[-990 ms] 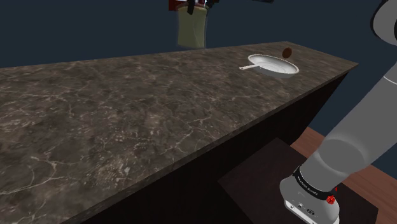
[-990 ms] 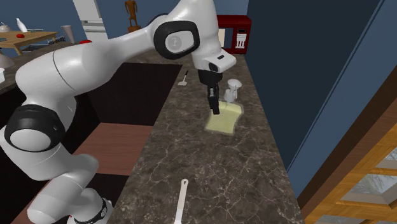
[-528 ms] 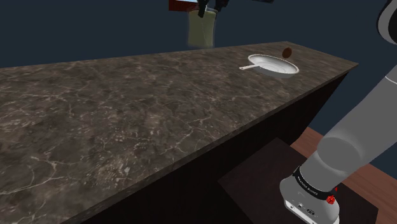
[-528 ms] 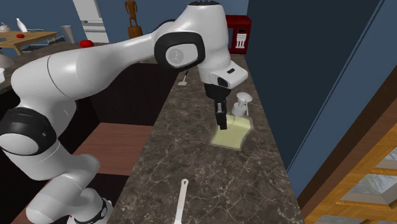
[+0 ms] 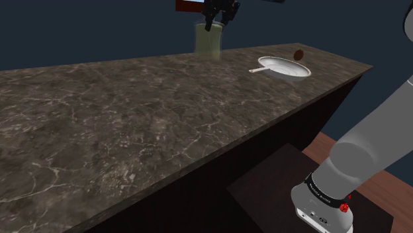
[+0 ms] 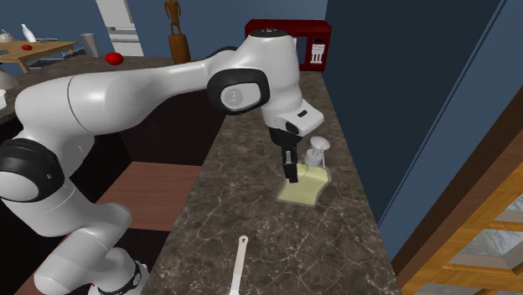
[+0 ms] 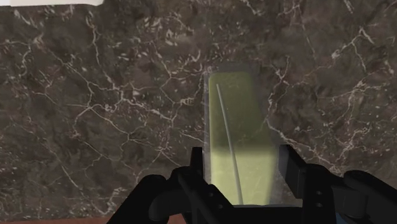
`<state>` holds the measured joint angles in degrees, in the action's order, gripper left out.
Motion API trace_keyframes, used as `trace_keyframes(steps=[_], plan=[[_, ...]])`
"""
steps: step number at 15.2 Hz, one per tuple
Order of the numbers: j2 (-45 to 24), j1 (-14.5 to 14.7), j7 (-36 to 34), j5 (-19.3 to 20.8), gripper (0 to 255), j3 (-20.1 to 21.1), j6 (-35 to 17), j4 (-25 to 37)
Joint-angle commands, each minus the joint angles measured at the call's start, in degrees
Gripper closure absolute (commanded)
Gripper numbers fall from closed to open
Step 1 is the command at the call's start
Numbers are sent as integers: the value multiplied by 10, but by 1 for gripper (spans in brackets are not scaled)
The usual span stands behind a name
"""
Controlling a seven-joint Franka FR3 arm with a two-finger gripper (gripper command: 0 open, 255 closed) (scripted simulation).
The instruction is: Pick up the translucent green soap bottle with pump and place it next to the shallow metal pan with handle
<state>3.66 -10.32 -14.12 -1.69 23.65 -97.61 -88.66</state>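
The green soap bottle (image 7: 238, 133) sits between the jaws, which are closed on its two flat sides just below the white pump (image 6: 318, 149); both black fingers (image 7: 196, 167) press against the see-through body, with a thin dip tube (image 7: 228, 133) showing inside it. It hangs low over the dark marbled surface (image 5: 132, 119), near the far edge. Whether its base touches the stone cannot be told. In the second exterior view it leans a little rather than standing plumb.

In the shoulder view the pale pan (image 5: 286, 67) lies to the right of the bottle, near but clearly apart, with its handle pointing back toward the bottle.

The bottle looks like thin, smooth plastic: probably light, a bit slippery, and likely to flex if squeezed hard. Gripped high up by the neck, it can swing or twist between the fingers, so the lean matters when it goes down. A grip across the broad flat faces, as here, seems the safest, and the pump head should be left alone. A flat, gentle landing would keep it from tipping.
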Motion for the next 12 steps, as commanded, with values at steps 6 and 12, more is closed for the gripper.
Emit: trace_keyframes(steps=[6, 12], plan=[[21, -1, 7, -10, 255, -3, -59, -78], [25, -1, 8, -11, 255, -4, -76, -98]])
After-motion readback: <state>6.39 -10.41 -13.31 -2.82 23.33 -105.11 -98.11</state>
